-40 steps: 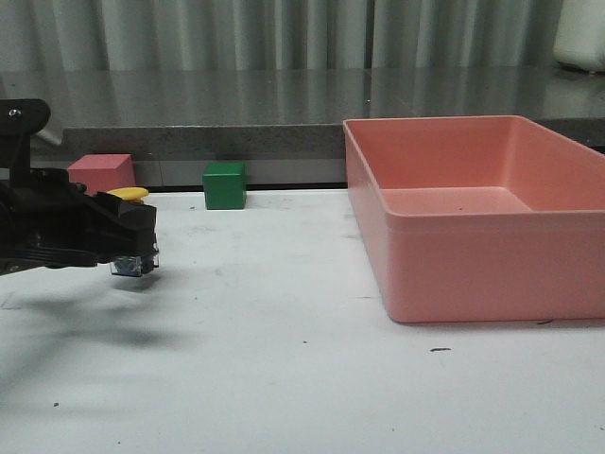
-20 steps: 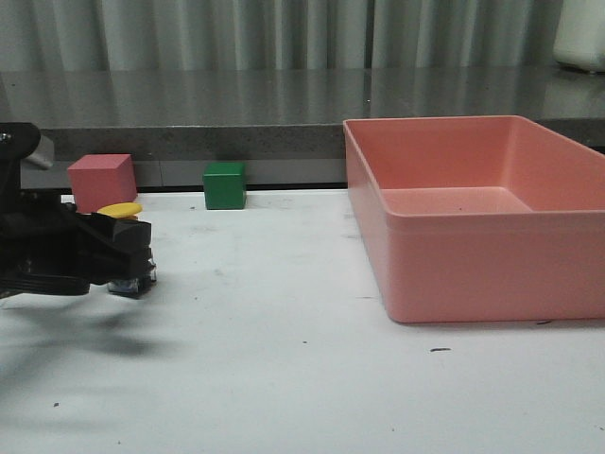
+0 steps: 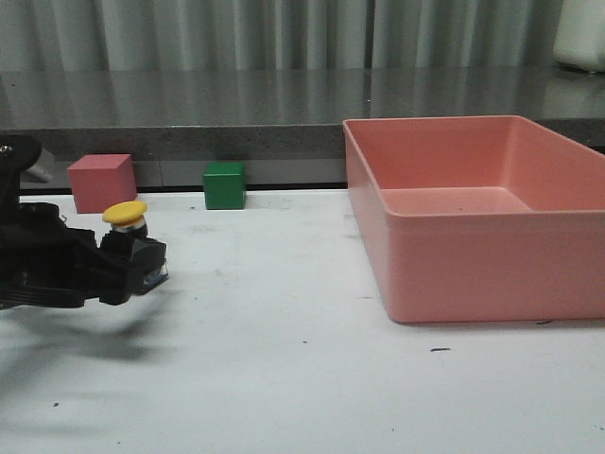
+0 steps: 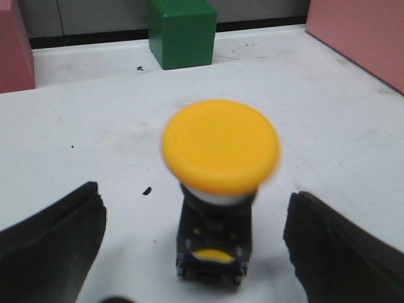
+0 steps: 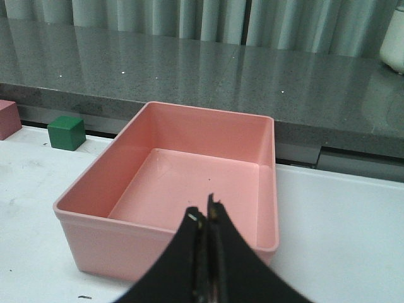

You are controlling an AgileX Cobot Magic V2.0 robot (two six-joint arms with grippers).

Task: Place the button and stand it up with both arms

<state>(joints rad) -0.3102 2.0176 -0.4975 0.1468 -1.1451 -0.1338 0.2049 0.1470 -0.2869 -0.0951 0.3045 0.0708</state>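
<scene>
No readable brand, label or writing anywhere I can see; the only marking is a small yellow patch low on the button's body in the left wrist view, too blurry to make out. The button [image 4: 220,151] is tilted on the white desk [image 3: 302,378], yellow mushroom cap on top w/ a pale ring just under it, black body below, bluish base edge touching the desk. In the front view the button [image 3: 126,214] is at the far left of the desk, just in front of the pink-red cube [image 3: 101,181] and left of the green cube [image 3: 225,184], w/ its lower part hidden behind my left gripper [image 3: 142,265]. From the left wrist cam the left gripper [image 4: 196,249] has its fingers [image 4: 53,243] spread wide, one on each side of the button, gaps visible both sides, so nothing is pinched. The cap looks a bit soft/blurred at the edges in that view. Green cube [image 4: 182,31] sits behind the button near the desk's back edge. The right gripper [image 5: 206,221] shows only in its own wrist cam, fingers [image 5: 196,237] pressed together w/ nothing between them, hanging above the near side of the pink bin [image 5: 170,189]. In the front view the pink bin [image 3: 473,265] is on the right half of the desk, well apart from the button, and looks to have nothing in it.
</scene>
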